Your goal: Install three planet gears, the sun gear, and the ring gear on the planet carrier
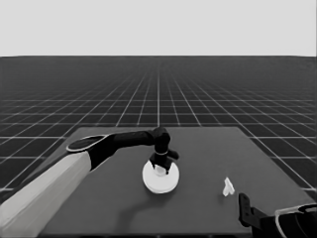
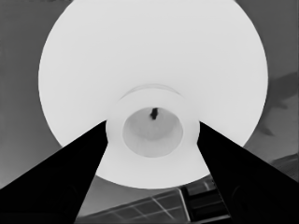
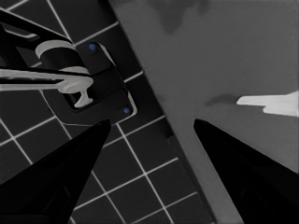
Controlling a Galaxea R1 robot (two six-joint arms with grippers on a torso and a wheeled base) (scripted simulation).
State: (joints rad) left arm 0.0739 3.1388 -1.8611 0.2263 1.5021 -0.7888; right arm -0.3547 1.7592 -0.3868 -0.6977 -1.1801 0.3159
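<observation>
Dark grid flooring stretches to a pale horizon behind a dark rectangular table point(image 1: 208, 148). Near the table's middle sits one large white round part with a thick rim and a raised centre hub point(image 1: 160, 177), the ring gear. No small toothed gears and no smaller round part show anywhere on the table; judging from that, they lie hidden beneath the larger round part, which appears already set on top of them.

Reaching in from the left edge, the left arm hangs its black two-fingered left gripper point(image 1: 162, 164) directly above the hub. In the left wrist view, the two black fingers point(image 2: 70, 172) stand on either side of the raised hub point(image 2: 152, 130), touching or nearly touching its wall; the jaws look closed around the hub, gripping it.

Parked at the lower right corner, the right gripper point(image 1: 246, 208) has its fingers spread apart with nothing between them. A thin white piece point(image 1: 227, 187) lies on the table near it, well apart from the stack.

The step in hand looks like seating the larger round part. To do it well, keep the part level and centred, press straight down, then release without dragging it sideways. A tilt could leave its teeth unmeshed.
</observation>
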